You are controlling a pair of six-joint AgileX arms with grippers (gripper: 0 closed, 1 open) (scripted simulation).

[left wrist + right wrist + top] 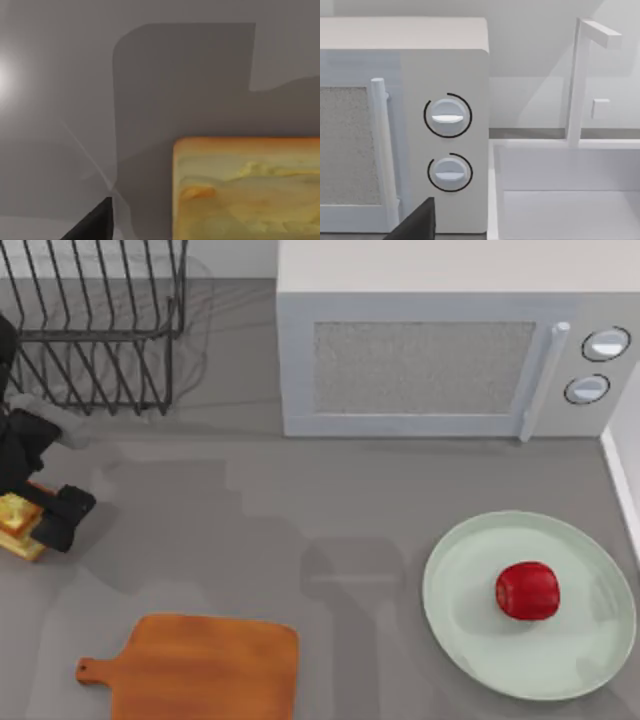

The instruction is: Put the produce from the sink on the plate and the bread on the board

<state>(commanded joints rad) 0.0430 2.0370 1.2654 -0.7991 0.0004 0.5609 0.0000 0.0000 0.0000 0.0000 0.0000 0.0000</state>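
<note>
The produce [527, 591] is seen lying on the plate [470, 640], a little right of its middle. The plate sits on the counter [350, 500] in front of the microwave [450, 340], below its dial end, and is well apart from the board [205, 670].

The board lies flat on the counter, in front of the microwave and off to its left, with its handle (the end with the hole) pointing away from the plate. Nothing is carried on it.

The bread [20, 523] is found far to the left of the microwave, at the counter's left edge and apart from the board. It is not yet clamped in the left gripper [35, 520], whose dark fingers [68, 515] are still open at it. In the left wrist view the bread [247, 190] is seen close up over the grey counter [60, 75], with one dark finger [95, 225] beside it.

A wire dish rack [95, 325] stands left of the microwave.

In the right wrist view the microwave [445, 135] with its two dials is faced, the sink [570, 200] and tap [580, 80] lying just beside it. One finger [420, 222] of the right gripper is in sight there; whether that gripper is apart or together cannot be told.
</note>
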